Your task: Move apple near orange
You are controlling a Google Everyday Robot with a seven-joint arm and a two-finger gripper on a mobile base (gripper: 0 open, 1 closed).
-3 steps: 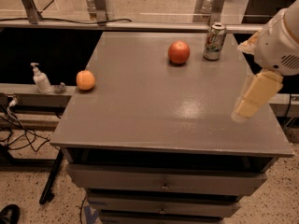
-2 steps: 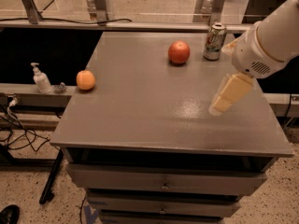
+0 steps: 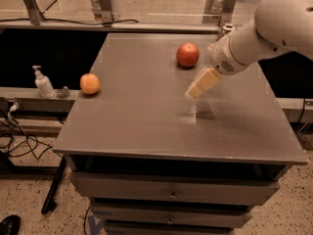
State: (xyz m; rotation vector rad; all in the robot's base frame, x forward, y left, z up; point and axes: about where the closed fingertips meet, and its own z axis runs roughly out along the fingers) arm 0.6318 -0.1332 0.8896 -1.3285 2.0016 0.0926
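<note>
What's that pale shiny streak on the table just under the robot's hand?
In the camera view it is glare: light, likely from above, reflecting off the table just below the gripper, which hangs in front of the apple; a dim shadow sits beside the streak; the apple and the orange throw small shadows at their bases.

Apple: round, red, with a faint orange blush; it sits on the far half of the table, right of centre.
Orange: smaller, pale orange, matte; it sits at the table's left edge, nearer the front than the apple.
Spacing: the two fruits lie well apart, not touching.
Pincer: cream-coloured, tilted down and to the left, near the apple's front right, seemingly above the tabletop.
</note>
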